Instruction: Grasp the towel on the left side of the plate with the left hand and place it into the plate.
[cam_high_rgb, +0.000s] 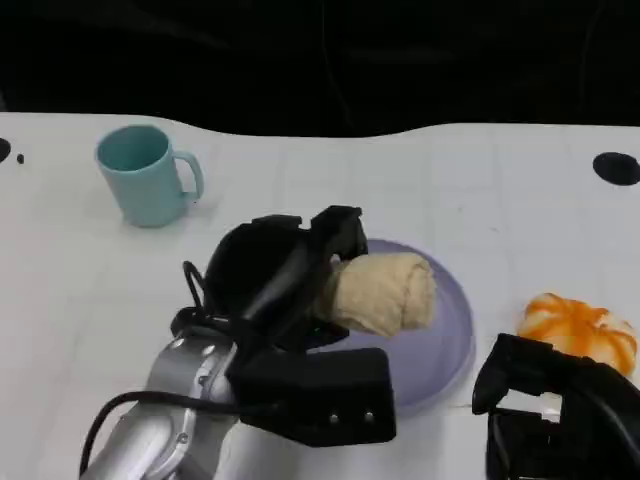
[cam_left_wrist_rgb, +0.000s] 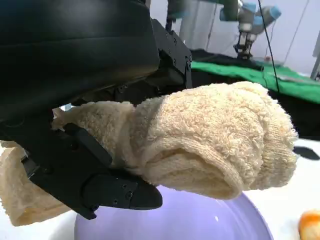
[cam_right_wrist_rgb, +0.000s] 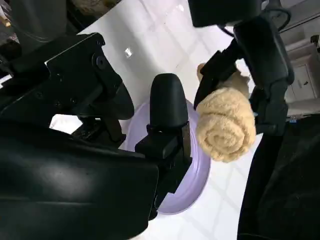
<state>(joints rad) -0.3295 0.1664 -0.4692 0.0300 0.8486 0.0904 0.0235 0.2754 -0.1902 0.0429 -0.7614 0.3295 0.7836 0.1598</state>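
The left hand (cam_high_rgb: 285, 275) holds a rolled beige towel (cam_high_rgb: 385, 292) over the lavender plate (cam_high_rgb: 450, 340). A teal mug (cam_high_rgb: 145, 172) stands well behind.

My left hand (cam_high_rgb: 285, 270) holds the rolled towel (cam_high_rgb: 385, 292) above the plate (cam_high_rgb: 450, 330) at table centre; a mug (cam_high_rgb: 145, 175) stands behind and to the left, a pumpkin-shaped toy (cam_high_rgb: 580, 328) right of the plate, my right hand (cam_high_rgb: 560, 410) before it
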